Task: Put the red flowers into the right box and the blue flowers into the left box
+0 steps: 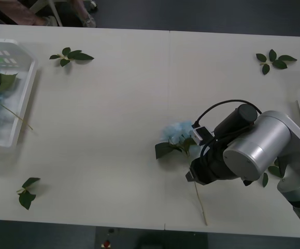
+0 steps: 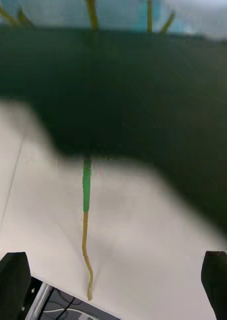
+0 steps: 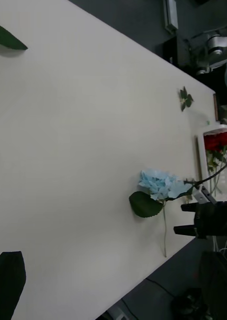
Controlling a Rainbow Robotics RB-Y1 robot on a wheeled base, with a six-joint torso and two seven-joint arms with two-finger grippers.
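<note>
Fluffy blue flowers [image 1: 178, 132], thin stem

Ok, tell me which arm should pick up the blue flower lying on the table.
Right. Its claw is open and sits right beside the blue flower, with the stem running between its fingers. The left claw is far across the table, by the left box.

no words or numbers can be read anywhere. the left box [image 1: 20, 98], at the left edge of the front view, has small green and white marks near its top, too blurry to read as letters.
</note>
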